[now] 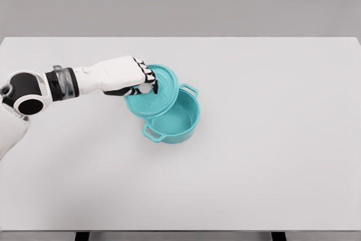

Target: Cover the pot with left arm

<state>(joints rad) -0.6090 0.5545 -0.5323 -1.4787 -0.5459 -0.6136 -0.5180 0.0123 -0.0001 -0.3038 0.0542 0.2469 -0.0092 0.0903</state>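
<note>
Left hand [131,77] holds teal lid [153,93] tilted over the open pot [174,118].
Fingers curl tight around the lid's knob; the lid overlaps the pot's ten o'clock rim, mid-counter [271,139].

A wide white table [271,167] carried a single teal pot [179,121], which stood upright just left of centre, its two handles pointing toward one and seven o'clock.

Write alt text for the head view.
The left hand holds a teal lid tilted over the left rim of an open teal pot, only partly covering it. The pot sits on a white table; the right arm is out of view.
</note>
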